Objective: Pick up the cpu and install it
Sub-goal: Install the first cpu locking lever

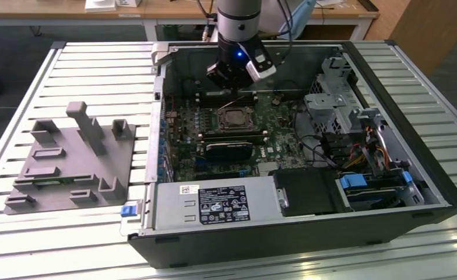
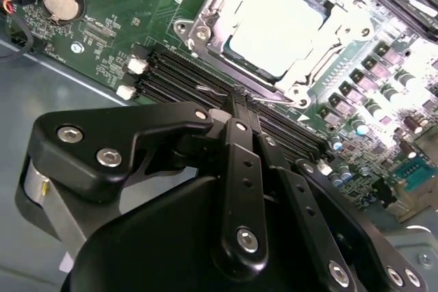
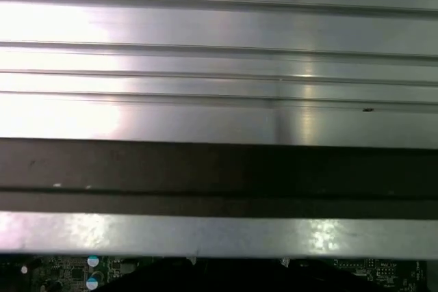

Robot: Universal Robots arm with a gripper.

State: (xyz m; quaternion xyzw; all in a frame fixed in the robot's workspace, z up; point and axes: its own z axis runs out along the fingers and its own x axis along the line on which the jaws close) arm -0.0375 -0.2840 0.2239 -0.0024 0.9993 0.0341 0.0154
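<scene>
light: bright room light from above | glare: cpu (image 2: 277,29) top washed out white in the second wrist view; table slats (image 3: 205,66) shine white in the first wrist view | shadows: inside of the computer case (image 1: 213,70) is dark at the back | blur: exterior view a bit soft; gripper (image 2: 236,104) arms close and slightly fuzzy

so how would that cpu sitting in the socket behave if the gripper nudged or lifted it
The cpu looks like a flat, stiff metal-topped square, so it probably would not flex. Lying flat inside the socket frame, it likely cannot roll or tip. Its smooth, shiny top suggests a slippery surface with little to grab, so the gripper could easily slide off it.
</scene>
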